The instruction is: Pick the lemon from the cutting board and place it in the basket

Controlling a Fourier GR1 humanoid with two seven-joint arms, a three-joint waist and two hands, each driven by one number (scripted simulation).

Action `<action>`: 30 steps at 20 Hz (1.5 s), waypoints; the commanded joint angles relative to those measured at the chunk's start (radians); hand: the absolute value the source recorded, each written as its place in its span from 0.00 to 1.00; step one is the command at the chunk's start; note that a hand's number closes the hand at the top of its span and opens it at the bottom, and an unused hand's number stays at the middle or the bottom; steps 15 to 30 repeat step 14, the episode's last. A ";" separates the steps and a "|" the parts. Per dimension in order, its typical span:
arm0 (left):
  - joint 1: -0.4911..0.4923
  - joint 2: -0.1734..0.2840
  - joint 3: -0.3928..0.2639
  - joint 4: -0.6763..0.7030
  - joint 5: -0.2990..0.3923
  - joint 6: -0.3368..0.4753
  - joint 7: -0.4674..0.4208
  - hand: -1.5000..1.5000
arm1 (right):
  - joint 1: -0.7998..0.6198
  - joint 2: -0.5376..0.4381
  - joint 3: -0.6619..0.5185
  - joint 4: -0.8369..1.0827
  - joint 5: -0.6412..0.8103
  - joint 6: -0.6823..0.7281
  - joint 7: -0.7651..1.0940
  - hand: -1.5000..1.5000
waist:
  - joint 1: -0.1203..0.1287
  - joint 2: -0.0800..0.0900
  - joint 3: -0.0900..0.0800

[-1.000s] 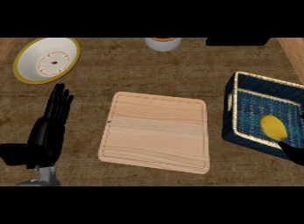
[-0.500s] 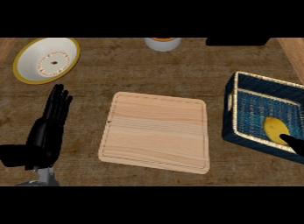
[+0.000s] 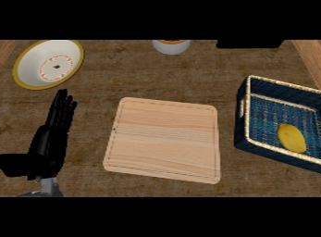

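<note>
A yellow lemon (image 3: 292, 138) lies on the blue woven floor of the dark basket (image 3: 249, 116) with a straw-coloured rim at the right edge. The pale wooden cutting board (image 3: 165, 139) in the middle of the counter has nothing on it. My left hand (image 3: 48, 141) rests at the lower left, left of the board, fingers straight and pointing up, thumb out to the left, holding nothing. My right hand does not show anywhere in the head view.
A white bowl with a yellow rim (image 3: 49, 63) sits at the upper left. A white cup with an orange top (image 3: 171, 45) stands at the back centre, and a black object (image 3: 249, 43) lies at the back right. The counter is dark wood.
My right hand, which hovered over the basket's near right corner beside the lemon, has drawn back out of view at the lower right. The lemon stays in the basket. The left hand has not moved.
</note>
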 commanded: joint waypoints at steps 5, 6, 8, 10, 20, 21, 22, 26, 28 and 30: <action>-0.013 -0.030 -0.022 0.010 -0.031 0.036 0.013 0.50 | 0.008 -0.074 -0.299 0.010 -0.303 0.024 0.003 0.00 | -0.011 -0.001 0.001; 0.003 0.021 0.031 0.000 0.018 -0.013 0.008 0.50 | 0.076 -0.076 -0.348 -0.040 -0.381 0.079 -0.014 0.00 | -0.014 -0.003 0.000; 0.014 -0.021 -0.020 -0.036 -0.025 0.027 0.010 0.50 | 0.074 -0.105 -0.402 0.025 -0.460 0.098 -0.085 0.00 | -0.007 -0.002 0.001; 0.005 -0.016 -0.018 -0.035 -0.032 0.034 0.039 0.50 | 0.135 -0.168 -0.492 0.038 -0.564 0.191 -0.118 0.00 | -0.015 -0.004 0.001; 0.044 -0.034 -0.047 -0.098 -0.033 0.037 0.061 0.50 | 0.157 -0.146 -0.559 0.031 -0.706 0.260 -0.118 0.00 | -0.006 -0.003 0.000; 0.044 -0.034 -0.047 -0.098 -0.033 0.037 0.061 0.50 | 0.157 -0.146 -0.559 0.031 -0.706 0.260 -0.118 0.00 | -0.006 -0.003 0.000; 0.044 -0.034 -0.047 -0.098 -0.033 0.037 0.061 0.50 | 0.157 -0.146 -0.559 0.031 -0.706 0.260 -0.118 0.00 | -0.006 -0.003 0.000; 0.044 -0.034 -0.047 -0.098 -0.033 0.037 0.061 0.50 | 0.157 -0.146 -0.559 0.031 -0.706 0.260 -0.118 0.00 | -0.006 -0.003 0.000; 0.044 -0.034 -0.047 -0.098 -0.033 0.037 0.061 0.50 | 0.157 -0.146 -0.559 0.031 -0.706 0.260 -0.118 0.00 | -0.006 -0.003 0.000; 0.044 -0.034 -0.047 -0.098 -0.033 0.037 0.061 0.50 | 0.157 -0.146 -0.559 0.031 -0.706 0.260 -0.118 0.00 | -0.006 -0.003 0.000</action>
